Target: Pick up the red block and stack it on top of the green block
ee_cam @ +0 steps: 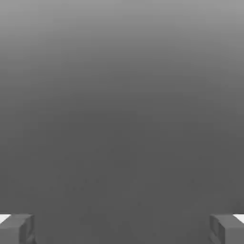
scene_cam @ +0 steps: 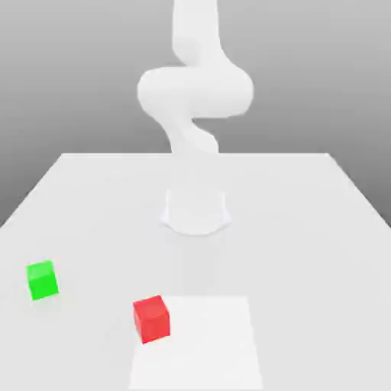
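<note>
Red block (scene_cam: 151,318): small matte cube, resting flat on the tabletop (scene_cam: 305,229), toward the near edge in the exterior view, a little to the exterior view's left of centre. Sat at the left border of a slightly brighter square patch (scene_cam: 206,344) on the surface. Untouched; nothing on top of it.

Green block (scene_cam: 42,279): cube of like size, also flat on the tabletop. Lay well apart from the red block, farther toward the exterior view's left and slightly farther back. Nothing stacked on it.

Arm (scene_cam: 195,92): white, rose from a round base (scene_cam: 196,212) at mid-tabletop, behind both blocks; upper links bent and ran up past the top of the exterior view. Touched neither block.

Tool (ee_cam: 122,228): seen from the hand view as two grey fingertips (ee_cam: 16,228), one at each side edge, spread wide with a broad clear gap. Released, grasping nothing. Plain grey background between the fingertips; no block in that gap.

Tabletop: pale, plain, carrying the two blocks and the arm's base.
</note>
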`<state>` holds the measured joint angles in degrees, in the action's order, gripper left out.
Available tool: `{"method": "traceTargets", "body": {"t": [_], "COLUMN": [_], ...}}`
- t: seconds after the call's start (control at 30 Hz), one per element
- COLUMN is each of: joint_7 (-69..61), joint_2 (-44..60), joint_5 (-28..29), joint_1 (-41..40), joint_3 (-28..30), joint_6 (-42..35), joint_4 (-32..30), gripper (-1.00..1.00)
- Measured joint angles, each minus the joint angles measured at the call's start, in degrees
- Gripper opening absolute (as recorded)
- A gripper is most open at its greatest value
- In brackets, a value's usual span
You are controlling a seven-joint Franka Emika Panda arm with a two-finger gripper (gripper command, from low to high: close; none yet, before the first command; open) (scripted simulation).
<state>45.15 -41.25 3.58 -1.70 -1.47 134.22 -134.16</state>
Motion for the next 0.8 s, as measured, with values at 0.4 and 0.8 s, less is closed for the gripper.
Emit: {"method": "traceTargets", "body": {"t": [0.4, 0.8], "joint_7": [-7.2, -32.2], "joint_2": [23.0, 41.9], "joint_5": [12.1, -1.4], "joint_1": [-5.7, -6.0], "joint_3": [0.7, 5.1], "joint_6": [11.2, 24.4], "joint_4": [-11.3, -22.8], "gripper": [0.0, 0.0]}}
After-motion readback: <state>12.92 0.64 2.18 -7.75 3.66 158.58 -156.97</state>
